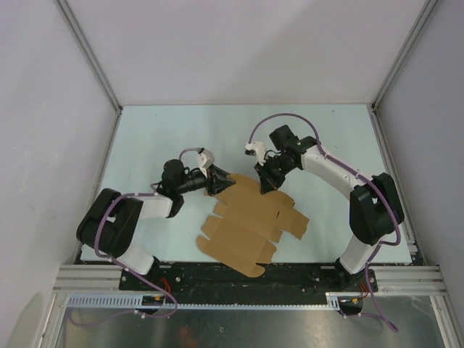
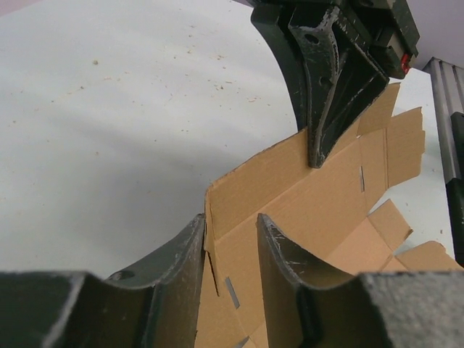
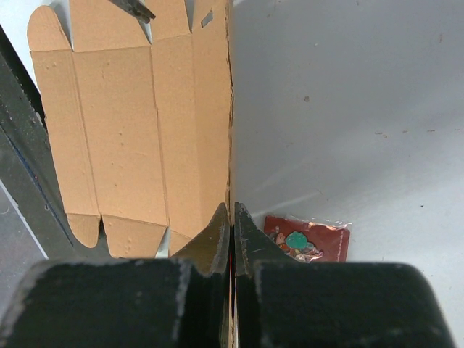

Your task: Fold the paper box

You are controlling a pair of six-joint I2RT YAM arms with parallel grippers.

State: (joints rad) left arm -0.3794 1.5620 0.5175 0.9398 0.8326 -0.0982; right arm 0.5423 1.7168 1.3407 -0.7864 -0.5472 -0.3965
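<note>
The paper box [image 1: 246, 225] is a brown die-cut cardboard sheet lying mostly flat in front of the arm bases, with its far panel lifted upright. My right gripper [image 1: 264, 183] is shut on the top edge of that raised panel [image 3: 123, 130]. In the right wrist view its fingertips [image 3: 233, 206] pinch the thin edge. My left gripper [image 1: 216, 180] is at the panel's left end. In the left wrist view its jaws [image 2: 230, 217] stand apart on either side of the raised corner of the cardboard [image 2: 290, 188]. The edge rests against the left finger [image 2: 181, 268]. The right gripper [image 2: 317, 156] shows beyond it.
A small dark red packet [image 3: 308, 239] with a picture lies on the white table [image 1: 181, 138], just behind the raised panel beside my right fingers. Grey enclosure walls stand left, right and behind. A metal rail [image 1: 246, 275] runs along the near edge.
</note>
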